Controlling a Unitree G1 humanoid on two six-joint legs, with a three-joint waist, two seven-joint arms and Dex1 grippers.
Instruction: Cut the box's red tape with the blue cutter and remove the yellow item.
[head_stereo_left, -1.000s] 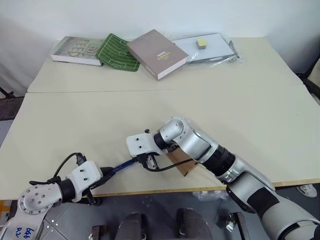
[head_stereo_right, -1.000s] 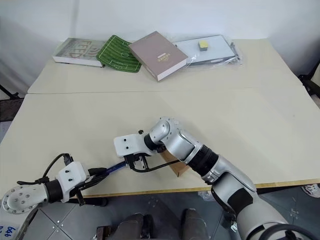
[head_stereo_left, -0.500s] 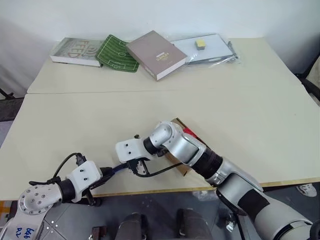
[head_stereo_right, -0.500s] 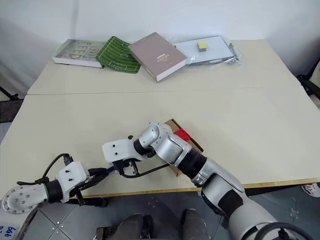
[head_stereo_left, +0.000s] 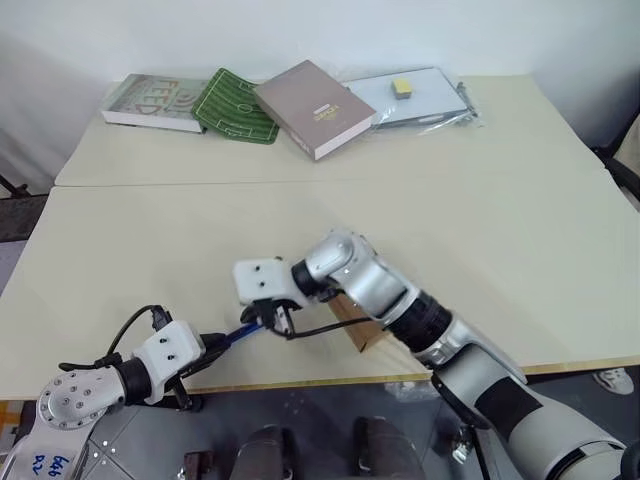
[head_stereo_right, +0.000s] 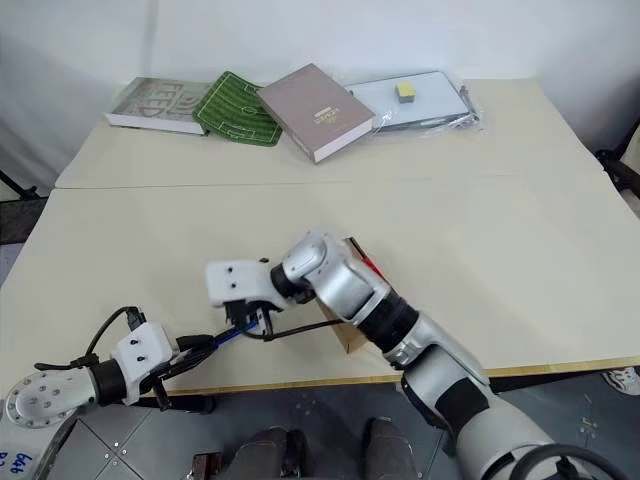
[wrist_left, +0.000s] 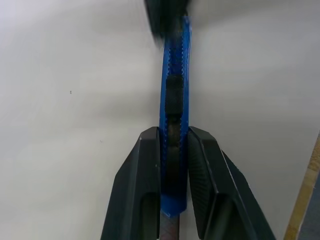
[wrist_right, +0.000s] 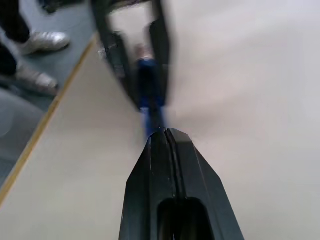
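Observation:
My left gripper (wrist_left: 174, 137) is shut on the rear half of the slim blue cutter (head_stereo_left: 240, 332), which it holds low over the table's front edge and points toward the box. My right gripper (head_stereo_left: 272, 322) is shut, and its fingertips (wrist_right: 165, 135) sit at the cutter's far end; whether they pinch it is unclear. The brown cardboard box (head_stereo_left: 360, 335) lies behind my right forearm, which covers most of it. A sliver of red tape (head_stereo_right: 361, 262) shows beside the arm. The yellow item is in view.
Along the table's back edge lie a grey book (head_stereo_left: 155, 98), a green patterned book (head_stereo_left: 235, 105), a brownish-grey book (head_stereo_left: 315, 95) and a clear sleeve with a pale yellow block (head_stereo_left: 403, 87). A seam (head_stereo_left: 450, 178) runs across the table. The table's front edge (head_stereo_left: 300, 383) is close under both grippers.
My right hand slid left along the cutter, then lifted a little and rolled at the wrist. The left gripper and the cutter stayed in place.

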